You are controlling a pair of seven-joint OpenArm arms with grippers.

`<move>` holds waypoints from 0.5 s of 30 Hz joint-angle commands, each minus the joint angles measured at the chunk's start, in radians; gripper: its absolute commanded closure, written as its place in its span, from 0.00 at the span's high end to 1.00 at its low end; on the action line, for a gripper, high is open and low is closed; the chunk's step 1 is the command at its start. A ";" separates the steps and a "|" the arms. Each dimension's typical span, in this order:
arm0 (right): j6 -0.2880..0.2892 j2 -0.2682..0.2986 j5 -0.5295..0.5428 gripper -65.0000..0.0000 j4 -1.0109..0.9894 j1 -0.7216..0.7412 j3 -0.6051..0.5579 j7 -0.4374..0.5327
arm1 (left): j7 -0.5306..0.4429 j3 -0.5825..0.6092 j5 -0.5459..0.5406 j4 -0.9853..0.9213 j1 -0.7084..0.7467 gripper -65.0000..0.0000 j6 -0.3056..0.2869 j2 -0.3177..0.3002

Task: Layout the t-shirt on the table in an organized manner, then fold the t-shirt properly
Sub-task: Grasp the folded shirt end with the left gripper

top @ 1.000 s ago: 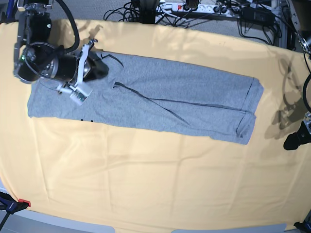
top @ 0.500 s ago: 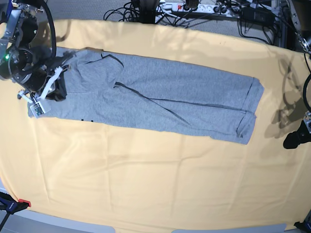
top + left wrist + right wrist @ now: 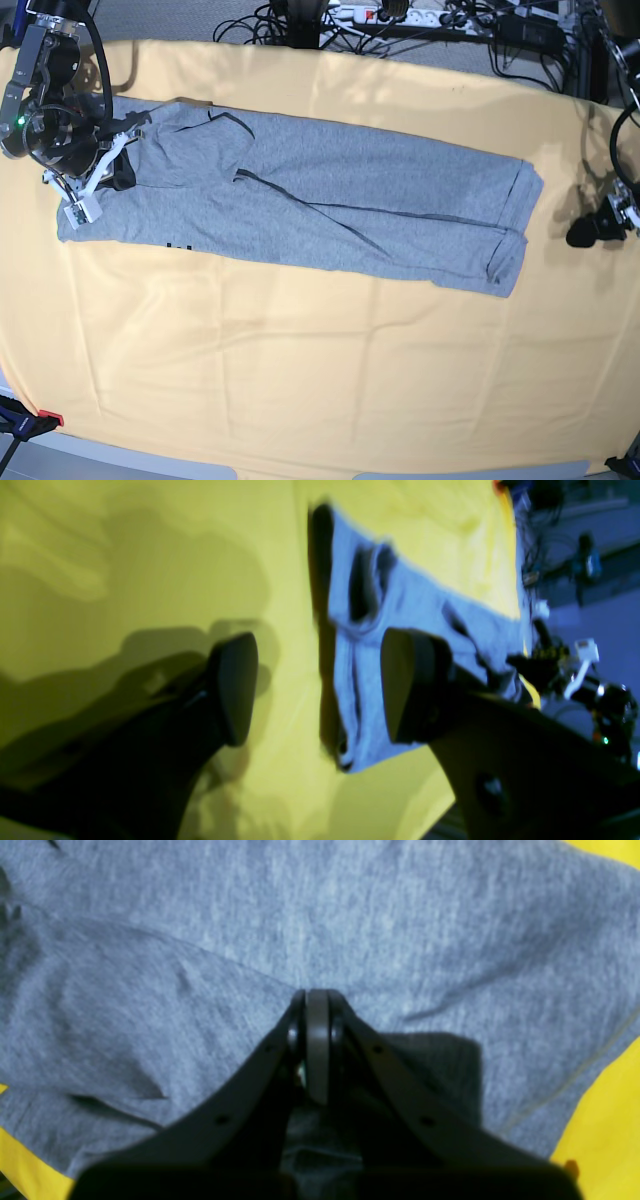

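The heather-grey cotton t-shirt [image 3: 300,200] lies as a long folded band across the pale yellow-orange cloth-covered table [image 3: 300,370]. The right gripper [image 3: 310,1005], jaws clenched with nothing visibly between them, hovers over the band's end. The left gripper [image 3: 320,690], jaws spread and empty, moves beyond the opposite end. Judged step: the lengthwise fold looks done; the crosswise fold calls for grasping both ends. Black cables [image 3: 420,25] crowd the floor behind.

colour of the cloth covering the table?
Pale yellow-orange cloth with faint crease lines, plain and unpatterned; it shows best in the base view.
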 commanded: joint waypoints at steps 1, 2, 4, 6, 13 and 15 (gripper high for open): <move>0.003 0.016 0.017 0.00 0.014 0.011 0.005 0.018 | -0.012 -0.006 -0.025 0.016 -0.009 0.62 -0.005 -0.026; 0.003 0.016 0.017 0.00 0.014 0.011 0.005 0.018 | -0.012 -0.006 -0.025 0.016 -0.006 0.62 -0.005 -0.021; 0.003 0.016 0.018 0.00 0.014 0.011 0.005 0.018 | -0.012 0.008 -0.025 0.016 0.004 0.62 -0.005 -0.010; 0.003 0.016 0.018 0.00 0.014 0.011 0.005 0.018 | -0.012 0.039 -0.025 0.015 0.006 0.62 -0.005 0.003; 0.003 0.016 0.017 0.00 0.014 0.011 0.005 0.000 | -0.022 0.177 -0.025 0.016 -0.015 0.62 -0.005 0.044; 0.003 0.016 0.017 0.00 0.014 0.011 0.005 -0.011 | -0.045 0.195 -0.025 0.016 -0.036 0.62 -0.005 0.056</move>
